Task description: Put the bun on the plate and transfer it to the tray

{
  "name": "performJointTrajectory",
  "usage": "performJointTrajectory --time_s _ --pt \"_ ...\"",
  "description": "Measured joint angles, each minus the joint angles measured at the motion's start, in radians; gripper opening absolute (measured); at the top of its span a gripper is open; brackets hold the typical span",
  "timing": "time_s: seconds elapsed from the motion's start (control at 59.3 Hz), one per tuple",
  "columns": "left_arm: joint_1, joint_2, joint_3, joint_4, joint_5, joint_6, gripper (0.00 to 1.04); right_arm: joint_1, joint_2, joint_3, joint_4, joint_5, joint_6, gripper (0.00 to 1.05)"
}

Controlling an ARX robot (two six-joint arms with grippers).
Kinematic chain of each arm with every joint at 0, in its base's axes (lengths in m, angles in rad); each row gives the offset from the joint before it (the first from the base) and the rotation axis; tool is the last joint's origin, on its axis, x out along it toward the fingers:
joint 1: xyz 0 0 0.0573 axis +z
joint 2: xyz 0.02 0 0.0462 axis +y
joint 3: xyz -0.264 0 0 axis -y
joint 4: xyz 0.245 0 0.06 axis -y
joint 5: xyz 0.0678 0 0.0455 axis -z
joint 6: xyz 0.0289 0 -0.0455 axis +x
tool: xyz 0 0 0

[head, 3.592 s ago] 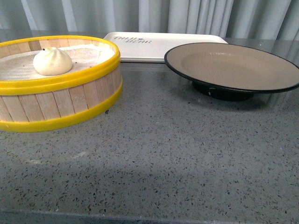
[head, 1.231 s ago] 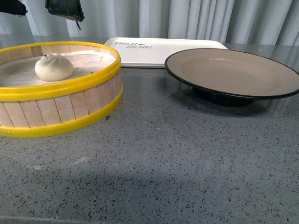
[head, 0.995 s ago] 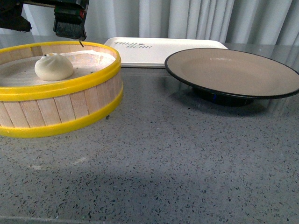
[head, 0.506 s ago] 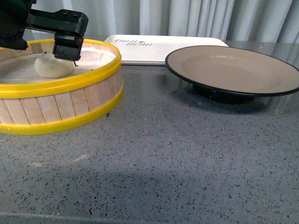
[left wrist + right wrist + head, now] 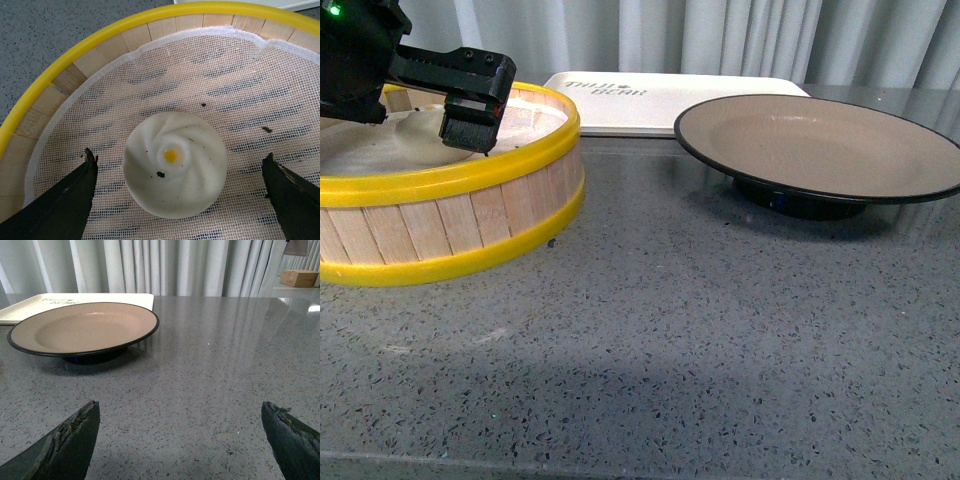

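Seen from the left wrist, the bun [image 5: 174, 171] sits on a white mesh liner [image 5: 240, 75] inside a round wooden basket [image 5: 100, 47] with a yellow rim. It is cream-white, with a swirled top, a small yellow dot at the centre and a few dark specks. The left gripper [image 5: 178, 157] is spread wide around it. One dark finger [image 5: 65, 200] stands on each side of the bun, both clear of it, so nothing is grasped. From the front, the black left arm [image 5: 360, 60] reaches down into the basket at the left of the grey speckled surface [image 5: 670, 350], and one finger hangs just inside the near rim; the bun cannot be made out clearly behind the arm. The plate [image 5: 820, 150] – tan inside with a black rim and a dark foot – stands empty at the right, well apart from the basket. The tray [image 5: 670, 100], off-white with dark lettering at its left end, lies flat behind and between the two, in front of a pale curtain [image 5: 720, 40]. From the right wrist, the right gripper [image 5: 180, 407] is also spread open and holds nothing – it hangs over bare surface, with the plate ahead of it and the tray just beyond the plate. A small cardboard box [image 5: 300, 277] sits far off in the background.
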Motion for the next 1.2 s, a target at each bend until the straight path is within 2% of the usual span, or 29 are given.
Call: performJointTrajectory --time_s 0.371,0.472,0.556,0.944,1.197 --pt "-0.003 0.006 0.009 0.000 0.004 0.001 0.39 0.000 0.000 0.000 0.000 0.000 0.000 0.96" --pt "-0.010 0.006 0.025 -0.006 0.011 0.001 0.18 0.000 0.000 0.000 0.000 0.000 0.000 0.96" --pt "-0.014 0.006 0.037 -0.011 0.016 0.001 0.05 0.000 0.000 0.000 0.000 0.000 0.000 0.96" --pt "-0.026 -0.009 0.118 -0.058 0.026 0.004 0.05 0.000 0.000 0.000 0.000 0.000 0.000 0.96" --pt "-0.105 -0.024 0.233 -0.103 0.021 -0.004 0.05 0.000 0.000 0.000 0.000 0.000 0.000 0.96"
